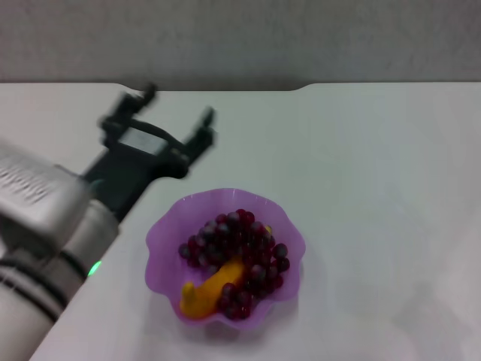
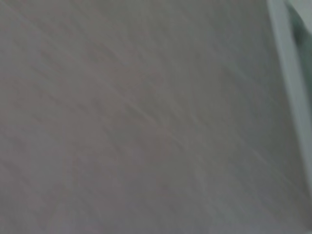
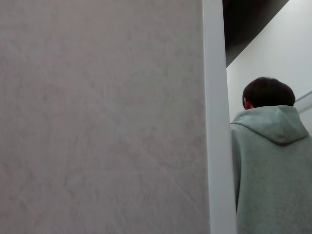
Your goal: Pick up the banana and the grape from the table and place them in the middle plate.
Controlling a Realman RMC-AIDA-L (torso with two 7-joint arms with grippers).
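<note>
Head view: we see the translucent purple, scallop-rimmed plastic middle plate (image 1: 159,239) resting on the plain white table (image 1: 361,165), with the long bunch of dark red-purple grape (image 1: 239,252) heaped inside it and the curved yellow-orange banana (image 1: 210,289) lying partly under the bunch along the near wall. The left gripper (image 1: 176,113) hangs beyond the plate's far-left rim, its black fingers spread wide and holding nothing; the right gripper is out of sight. We judge both fruits placed, so the remaining risk is a sweep of the grey left arm (image 1: 45,226) clipping the light plate's rim and tipping or sliding it, since the forearm passes just beside that rim. Open table lies to the right and beyond the plate; the notched far edge is near the gripper, so room there is limited. Left wrist view: a streaked grey wall (image 2: 136,117) and a white post at the right edge show, with no fingers or fruit. Right wrist view: we see a grey wall (image 3: 97,117), a white post (image 3: 214,122) and a person in a grey hooded top (image 3: 270,165) standing near, a hazard if that arm swings outward.
</note>
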